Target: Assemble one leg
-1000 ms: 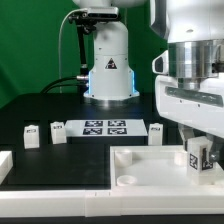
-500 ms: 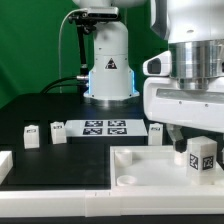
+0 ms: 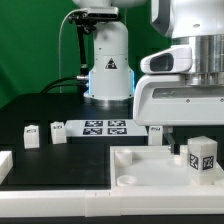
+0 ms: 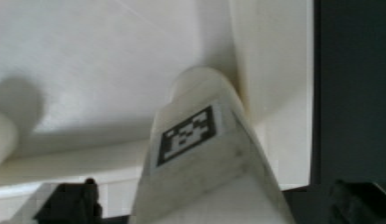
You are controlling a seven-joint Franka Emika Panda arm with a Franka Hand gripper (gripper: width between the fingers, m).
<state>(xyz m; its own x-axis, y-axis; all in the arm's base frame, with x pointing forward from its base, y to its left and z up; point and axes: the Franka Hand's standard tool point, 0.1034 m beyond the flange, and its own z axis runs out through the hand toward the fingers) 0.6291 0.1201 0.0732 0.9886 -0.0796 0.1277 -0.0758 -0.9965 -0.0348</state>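
Observation:
One leg [image 3: 203, 155], a small white peg with a black-and-white tag, stands upright on the right side of the large white tabletop [image 3: 150, 168] in the exterior view. My gripper [image 3: 198, 146] hangs over it, jaws open. One dark finger [image 3: 178, 150] shows apart from the leg, toward the exterior view's left. In the wrist view the leg [image 4: 208, 140] rises between my gripper's [image 4: 211, 206] dark fingertips [image 4: 74, 203], with a gap on each side. Whether the leg sits in a corner socket is hidden.
Three look-alike legs stand on the black table: two at the exterior view's left [image 3: 31, 136] [image 3: 58, 132], one [image 3: 156, 132] behind the tabletop. The marker board [image 3: 104, 127] lies at the back centre. A round socket [image 3: 127, 181] shows in the tabletop's near corner. A white block [image 3: 4, 165] sits at the left edge.
The gripper has turned while the leg stayed at the same height on the tabletop. The fingers that flanked the leg closely now stand apart from it.

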